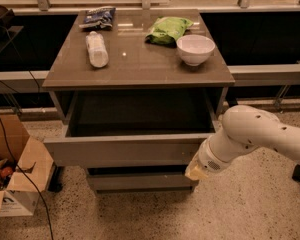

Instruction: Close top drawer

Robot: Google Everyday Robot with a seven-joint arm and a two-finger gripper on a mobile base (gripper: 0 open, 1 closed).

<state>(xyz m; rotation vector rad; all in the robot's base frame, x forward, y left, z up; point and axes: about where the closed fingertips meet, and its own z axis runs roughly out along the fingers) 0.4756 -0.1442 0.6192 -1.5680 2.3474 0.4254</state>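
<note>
The drawer [120,151] stands pulled well out from under the counter [140,64], its flat front toward the camera and its dark inside showing nothing I can make out, so nothing seems to bar its travel. The tool [195,170] sits at the right end of that front, low by its bottom edge, touching it or very nearly (whether it is wide or narrow I cannot tell, since the white wrist [217,154] hides most of it). The step in hand looks like the push home. With contact so far right of the middle, a hard shove would likely skew the drawer on its runners and jam it; better to press straight back, square to the front, slow and steady, or first shift the contact toward the middle. Being low, near the gap above the lower front [140,182], the tool should bear on the panel's face and not slip under it. A gentle finish matters too: on the counter a bottle [97,49] lies on its side and could roll at a jolt, a bowl [195,49] stands near the right front corner, and a green bag [169,28] and a blue packet [99,17] lie further back. A box [17,179] on the floor to the left is well apart from the drawer's path
</note>
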